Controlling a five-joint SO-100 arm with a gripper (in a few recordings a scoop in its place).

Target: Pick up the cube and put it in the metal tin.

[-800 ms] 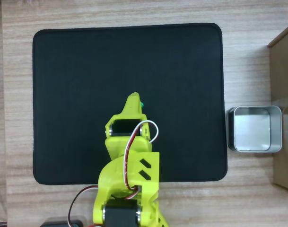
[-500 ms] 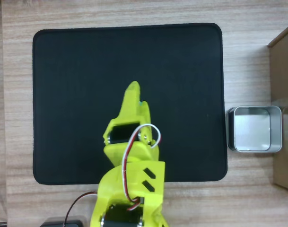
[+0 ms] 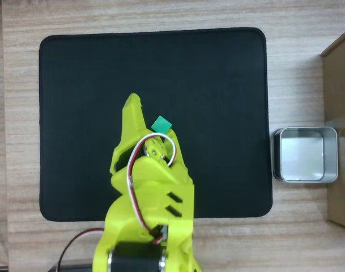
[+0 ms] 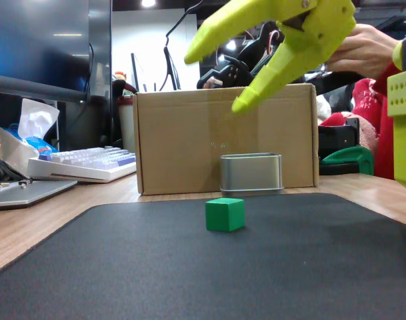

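The gripper (image 4: 219, 77) has been raised and opened wide; the cube (image 4: 225, 214), previously hidden beneath it, is left on the black mat (image 3: 76, 85), well apart from the metal tin (image 3: 305, 154): grasp not achieved

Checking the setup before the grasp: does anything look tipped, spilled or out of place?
Nothing stands out. The green cube sits flat on the black mat, the metal tin stands upright beside the mat, and the gripper hangs open above the cube.

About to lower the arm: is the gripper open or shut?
Open. In the fixed view the gripper has its two yellow fingers spread apart, raised above the cube, which sits on the mat.
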